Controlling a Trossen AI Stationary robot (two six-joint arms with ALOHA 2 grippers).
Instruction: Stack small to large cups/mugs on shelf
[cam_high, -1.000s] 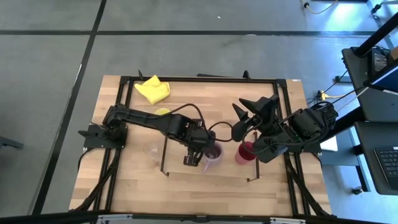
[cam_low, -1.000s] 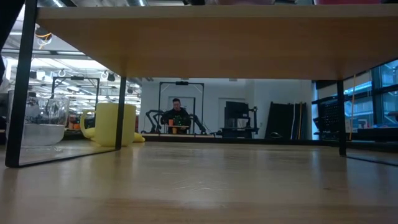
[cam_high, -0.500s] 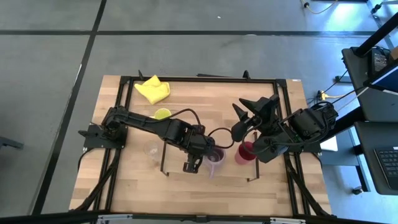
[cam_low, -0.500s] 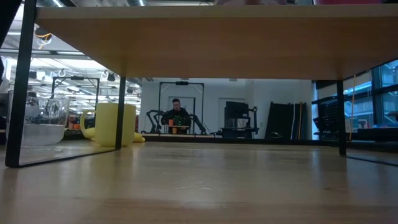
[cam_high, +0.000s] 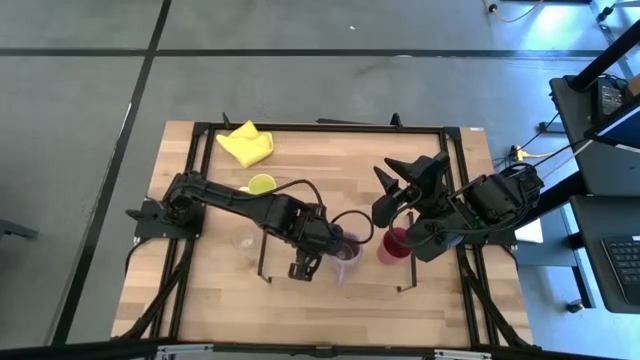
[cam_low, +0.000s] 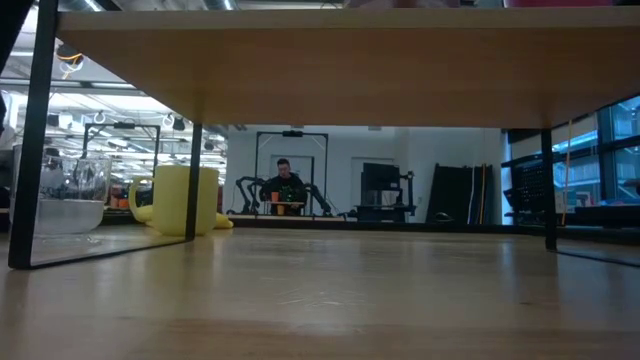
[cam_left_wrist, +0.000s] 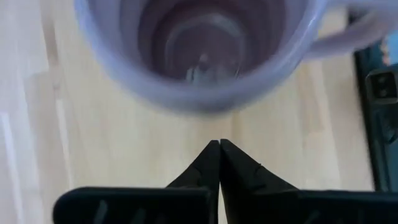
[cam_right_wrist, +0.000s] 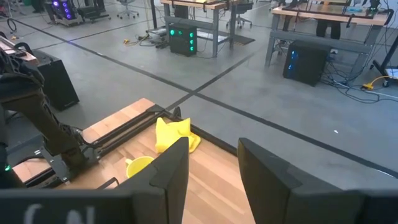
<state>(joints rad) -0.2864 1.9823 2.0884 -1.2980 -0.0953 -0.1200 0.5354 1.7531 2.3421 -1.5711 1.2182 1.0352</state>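
On the low light-wood shelf (cam_high: 300, 262) stood the rigid, smooth purple handled mug (cam_left_wrist: 211, 50), likely light and best taken at rim or handle, just ahead of the left gripper (cam_left_wrist: 219, 163), fingers closed together and empty.

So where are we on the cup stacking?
Done: the tall red handleless cup and purple handled mug stand on the light-wood shelf. In hand: nothing; left pincer is shut beside the purple mug, right pincer open, holding nothing. Left: small clear glass and yellow-green handled mug, both on the wooden tabletop.
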